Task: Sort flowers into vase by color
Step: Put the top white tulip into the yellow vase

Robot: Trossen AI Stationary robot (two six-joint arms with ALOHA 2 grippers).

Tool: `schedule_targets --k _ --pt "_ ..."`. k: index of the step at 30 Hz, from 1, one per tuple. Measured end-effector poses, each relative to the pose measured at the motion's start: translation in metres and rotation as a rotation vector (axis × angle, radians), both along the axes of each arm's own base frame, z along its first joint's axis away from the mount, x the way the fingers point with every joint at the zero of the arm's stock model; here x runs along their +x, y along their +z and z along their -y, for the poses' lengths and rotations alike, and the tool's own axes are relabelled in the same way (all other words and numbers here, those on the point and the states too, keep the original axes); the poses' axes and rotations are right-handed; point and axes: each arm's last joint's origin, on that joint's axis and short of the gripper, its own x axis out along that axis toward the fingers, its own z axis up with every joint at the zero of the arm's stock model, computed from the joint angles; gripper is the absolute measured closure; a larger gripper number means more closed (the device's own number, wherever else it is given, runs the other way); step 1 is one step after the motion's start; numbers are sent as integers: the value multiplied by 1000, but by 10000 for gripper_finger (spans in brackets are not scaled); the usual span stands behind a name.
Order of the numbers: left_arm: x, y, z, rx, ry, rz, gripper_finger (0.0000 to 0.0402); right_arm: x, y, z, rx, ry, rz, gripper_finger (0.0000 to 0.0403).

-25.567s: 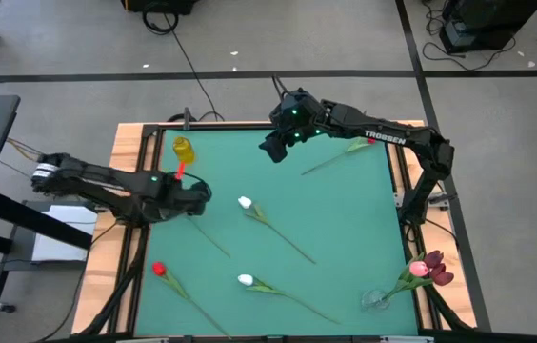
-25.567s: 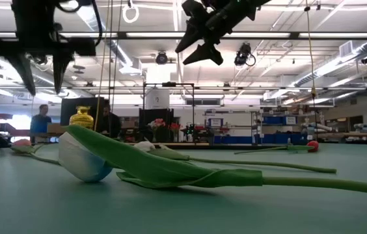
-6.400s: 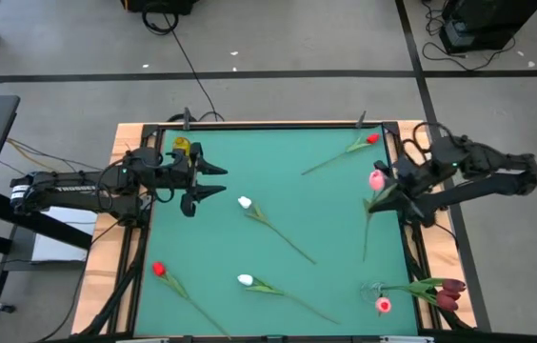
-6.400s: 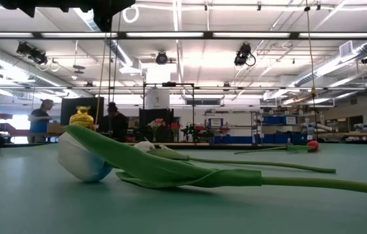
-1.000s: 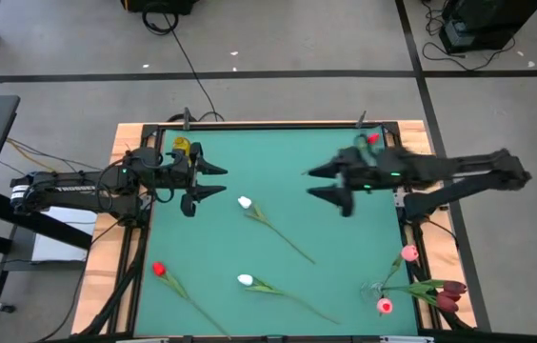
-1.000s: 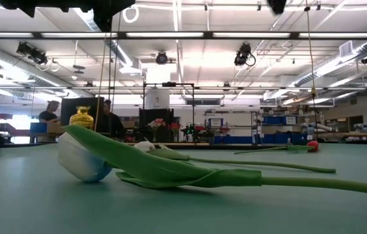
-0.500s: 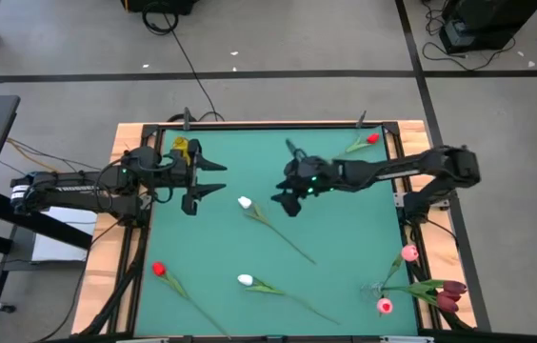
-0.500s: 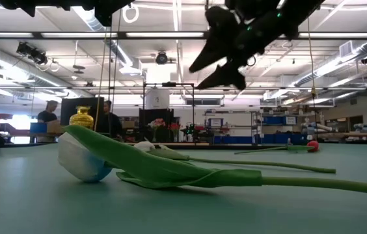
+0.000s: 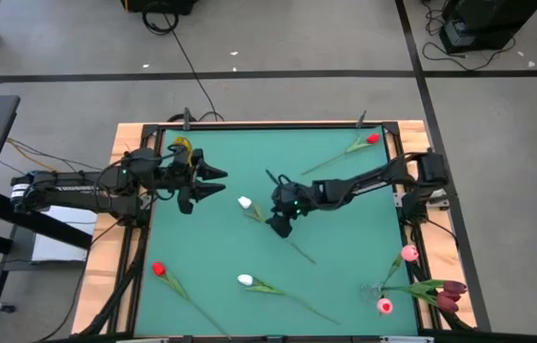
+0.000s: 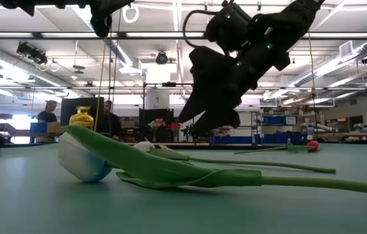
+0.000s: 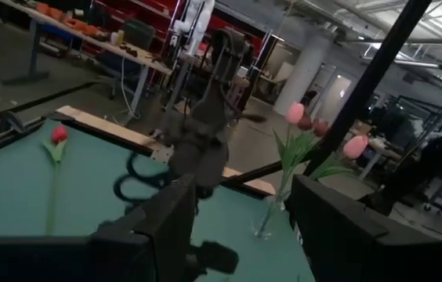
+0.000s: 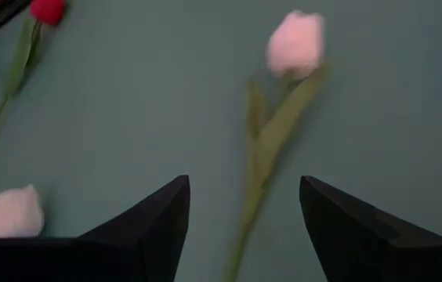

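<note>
A white tulip point(image 9: 245, 202) lies flat mid-table, its stem point(image 9: 292, 246) running toward the near right. My right gripper point(image 9: 276, 221) hangs open just above that stem, tipped downward. In the right wrist view its fingers point(image 12: 154, 223) stand on either side of the stem point(image 12: 254, 188), below the head point(image 12: 295, 43), touching nothing. My left gripper point(image 9: 219, 181) waits open at the far left beside a yellow vase point(image 9: 182, 147). A second white tulip point(image 9: 246, 280) and two red tulips point(image 9: 158, 270) point(image 9: 373, 138) lie on the mat. Pink and maroon tulips point(image 9: 440, 291) stand in a clear vase point(image 9: 375, 297).
The green mat point(image 9: 335, 219) has a raised black frame point(image 9: 121, 191) around it. The clear vase stands at the near right corner, its flowers leaning over the table edge. The near white tulip point(image 10: 82, 162) fills the front of the low view. People stand in the room behind.
My right gripper has swung from the far right part of the table toward the left and near side, to mid-table. It has come down and tipped downward over the centre white tulip's stem, still open. Another pink tulip now stands in the vase; the flowers still on the mat have not moved.
</note>
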Motion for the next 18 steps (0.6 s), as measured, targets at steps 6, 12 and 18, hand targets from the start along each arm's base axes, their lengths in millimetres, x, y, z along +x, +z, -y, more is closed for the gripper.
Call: schedule_targets --k 6,12,18 --pt "0 -1 -1 42 30 -10 182 5 -20 -13 -58 -3 -58 163" --pt "0 -5 -3 37 98 -47 182 15 -28 -23 -195 45 -114 187" --pt "1 -9 -4 39 118 -89 182 27 -38 -29 -237 87 -192 214"
